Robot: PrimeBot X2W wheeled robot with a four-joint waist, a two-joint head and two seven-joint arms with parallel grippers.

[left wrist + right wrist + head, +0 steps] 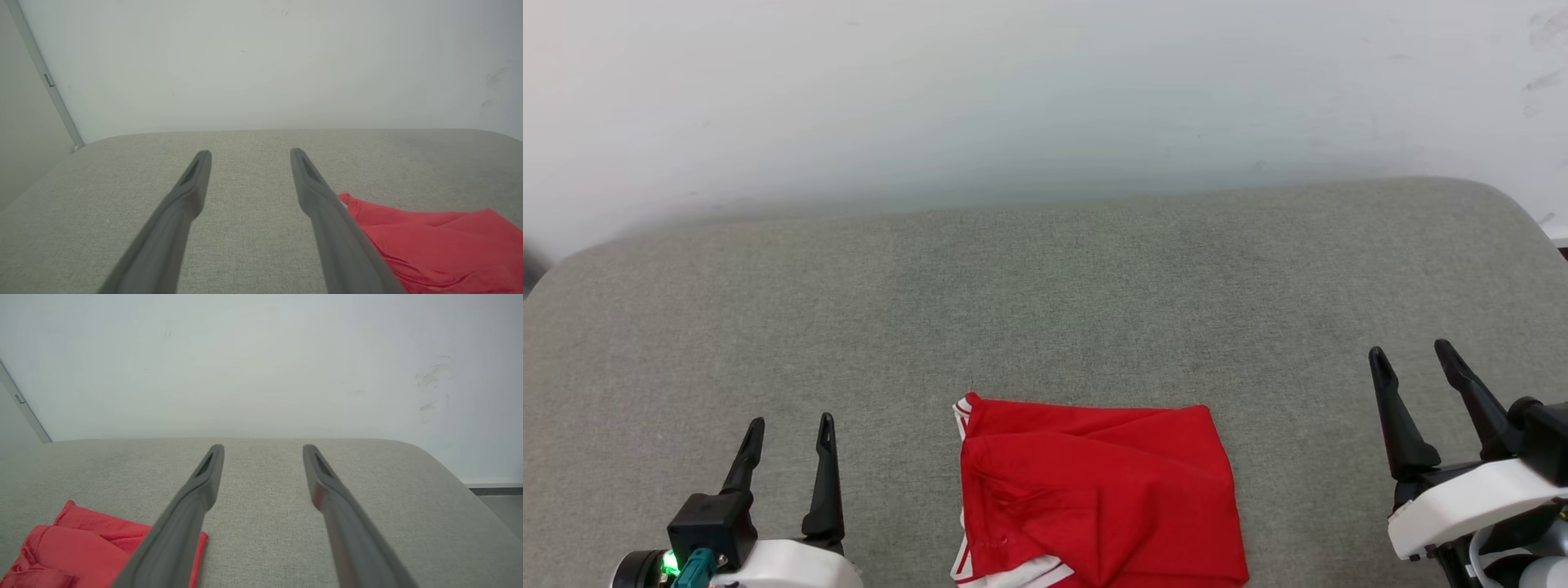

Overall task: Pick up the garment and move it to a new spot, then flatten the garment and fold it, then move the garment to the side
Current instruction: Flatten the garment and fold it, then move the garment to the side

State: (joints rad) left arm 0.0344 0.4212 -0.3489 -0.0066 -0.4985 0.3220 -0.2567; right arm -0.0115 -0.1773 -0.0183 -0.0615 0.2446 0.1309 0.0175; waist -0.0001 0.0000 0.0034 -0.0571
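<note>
Garment (1098,490) lies seemingly folded on grey cushion (1045,310) between left claw (791,421) and right claw (1411,349), both spread apart, empty

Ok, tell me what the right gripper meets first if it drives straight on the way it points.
Nothing close: ahead of the right gripper lies bare grey cushion, then the white wall. Probably the cushion first, though depth is unclear. The red jersey lies left of that line.

Grey fabric surface (1045,286) against white wall (1013,90)
</note>
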